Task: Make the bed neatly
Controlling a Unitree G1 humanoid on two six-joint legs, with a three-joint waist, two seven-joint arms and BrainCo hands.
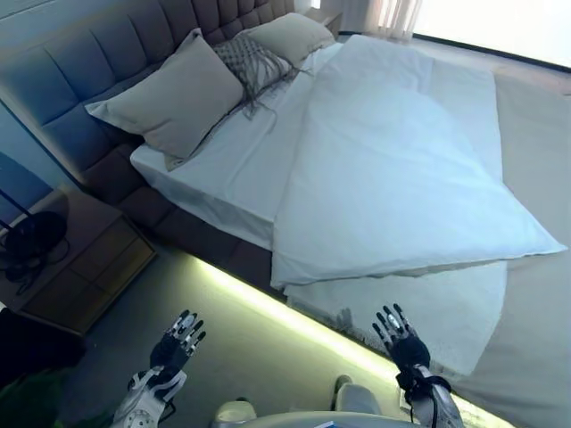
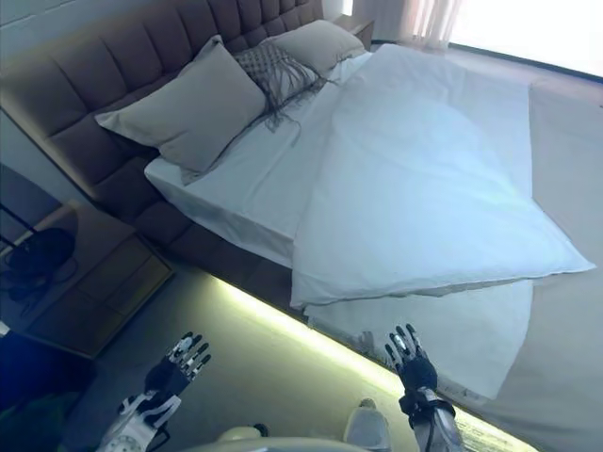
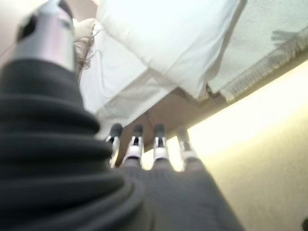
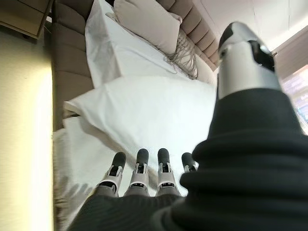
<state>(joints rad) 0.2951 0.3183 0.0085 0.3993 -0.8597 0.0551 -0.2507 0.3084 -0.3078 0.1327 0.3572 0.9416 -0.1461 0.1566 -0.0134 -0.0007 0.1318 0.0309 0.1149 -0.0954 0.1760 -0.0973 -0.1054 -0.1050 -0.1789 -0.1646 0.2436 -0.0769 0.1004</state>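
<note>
A white duvet (image 1: 401, 169) lies skewed across the bed, its near corner (image 1: 284, 276) hanging over the side above a white blanket (image 1: 428, 308) with a fringed edge. The white sheet (image 1: 236, 160) is bare toward the headboard. Two beige pillows (image 1: 178, 98) (image 1: 290, 36) and a patterned fringed cushion (image 1: 252, 61) lean on the tufted headboard (image 1: 80, 80). My left hand (image 1: 177, 341) is open and empty over the floor, away from the bed. My right hand (image 1: 400, 337) is open and empty just short of the blanket's edge. The duvet also shows in the right wrist view (image 4: 154, 110).
A wooden nightstand (image 1: 76, 267) with a dark lamp base (image 1: 31, 236) and cables stands left of the bed. A lit strip (image 1: 268, 308) runs under the bed frame along the floor. A beige bedspread (image 1: 535, 178) covers the bed's right part. Curtains (image 1: 388, 16) hang beyond.
</note>
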